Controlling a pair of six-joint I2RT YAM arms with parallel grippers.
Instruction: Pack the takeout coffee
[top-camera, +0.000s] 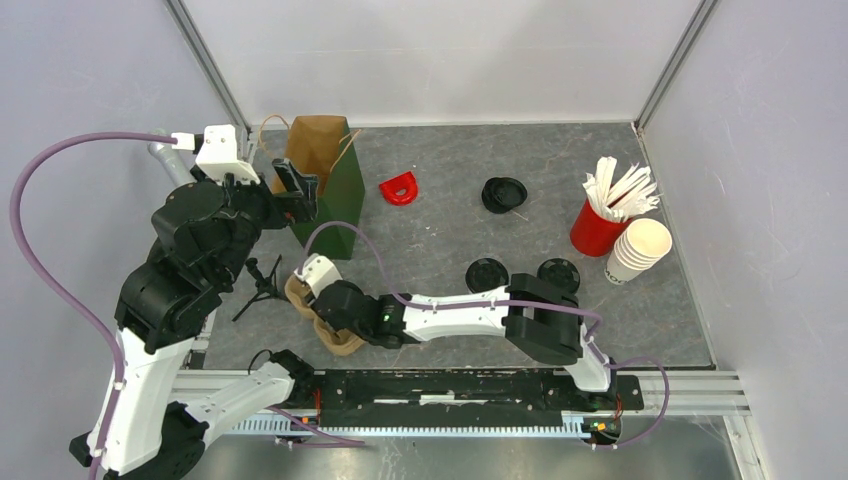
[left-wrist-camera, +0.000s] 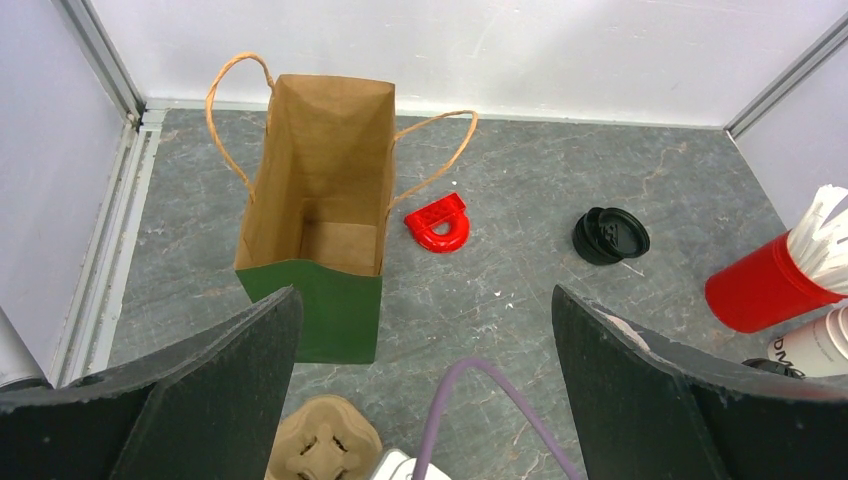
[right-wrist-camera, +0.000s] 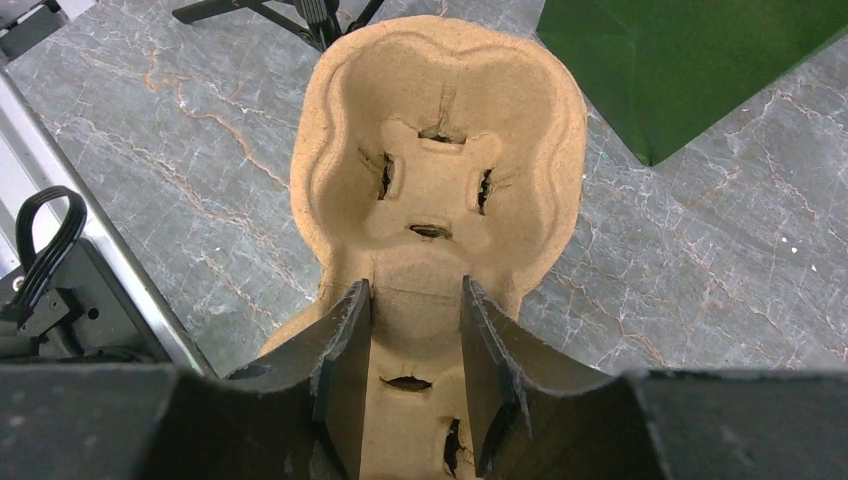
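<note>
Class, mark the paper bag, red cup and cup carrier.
paper bag (left-wrist-camera: 335, 312): left wrist view, green front wall
red cup (top-camera: 596, 233): top view, side wall
cup carrier (right-wrist-camera: 440, 100): right wrist view, far well

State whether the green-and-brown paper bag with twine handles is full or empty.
Empty: the left wrist view looks into the open green-and-brown paper bag, showing only its bare brown floor.

R gripper (top-camera: 322, 318) at cardboard carrier (top-camera: 343, 345), green paper bag (top-camera: 335, 190) behind, black lids (top-camera: 487, 274) loose

Bright, even light; soft shadows, sharp focus.
</note>
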